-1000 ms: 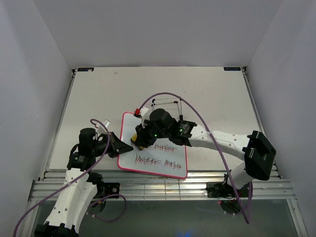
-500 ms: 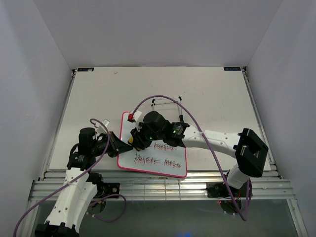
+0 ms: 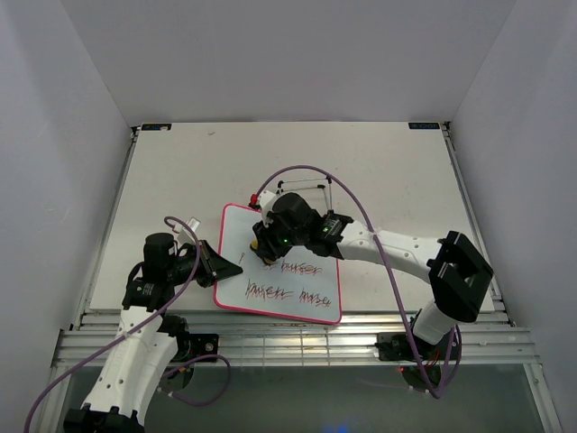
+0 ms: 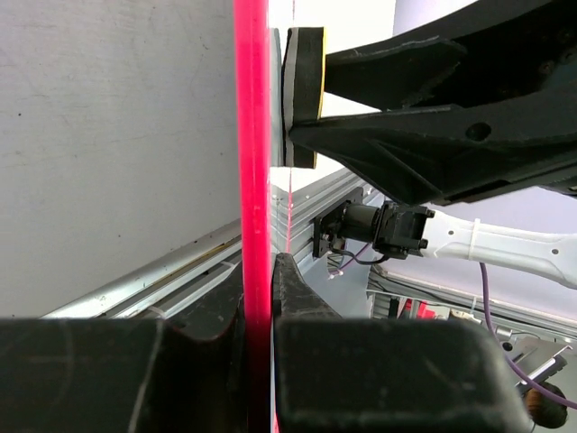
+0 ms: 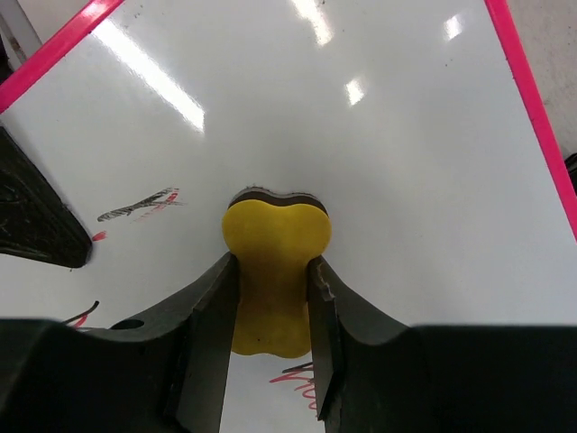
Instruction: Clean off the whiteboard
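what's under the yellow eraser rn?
The whiteboard: the yellow eraser, held in the right gripper, sits with its dark pad against the white surface. Scribbles show nearby; any ink directly beneath is covered.

Pale table (image 3: 388,167) fills the floor of a white-walled enclosure (image 3: 288,54). Near mid-table, a thin black wire frame (image 3: 305,182) stands upright. Two small dark labels sit at the far corners (image 3: 155,126) (image 3: 424,125), and there's a tiny speck (image 3: 213,133) close to the left one. Ribbed aluminium rails (image 3: 270,327) run along the near edge.
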Robot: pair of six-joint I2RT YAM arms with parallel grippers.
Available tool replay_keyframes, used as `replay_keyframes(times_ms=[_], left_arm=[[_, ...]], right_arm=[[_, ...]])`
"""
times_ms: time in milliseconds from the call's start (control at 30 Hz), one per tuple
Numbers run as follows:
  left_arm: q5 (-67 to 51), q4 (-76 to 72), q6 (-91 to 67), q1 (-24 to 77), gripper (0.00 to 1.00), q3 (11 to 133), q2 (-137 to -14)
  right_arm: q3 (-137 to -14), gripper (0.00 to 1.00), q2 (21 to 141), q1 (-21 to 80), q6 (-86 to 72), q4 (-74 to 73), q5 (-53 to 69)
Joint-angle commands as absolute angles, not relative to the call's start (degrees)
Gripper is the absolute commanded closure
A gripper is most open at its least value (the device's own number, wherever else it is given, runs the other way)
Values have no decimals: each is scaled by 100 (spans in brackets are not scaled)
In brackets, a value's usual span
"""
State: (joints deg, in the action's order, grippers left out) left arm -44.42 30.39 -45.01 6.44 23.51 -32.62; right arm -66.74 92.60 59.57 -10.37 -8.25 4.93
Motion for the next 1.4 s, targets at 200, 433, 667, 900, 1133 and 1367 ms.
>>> replay_keyframes(times_ms=[200,433,667,900,1133,1367], left_arm=[[-4430,2777,-4096,668,100,2531,-3243],[-4438,2760,-4087,668,100,2540,-3252],[-4421,2768,-4096,668,100,2531,-3226],[-4421,2769,-4104,668,100,2514,-3208],[-4386,2786,-4122,668,100,2514,-3208],[-4316,2795,-4148,668,100,2522,-3199]], right_arm=[[-7988,88,9896,6644,-853,-1459,940],[-8218,89,10222,6698,-747,-1503,782],[-7235,89,9836,6162,-914,-1380,404],[-6355,89,9440,5678,-1160,-1292,-122],[-7031,89,9439,6134,-1405,-1231,491],[-6418,91,9097,6547,-3081,-124,378]])
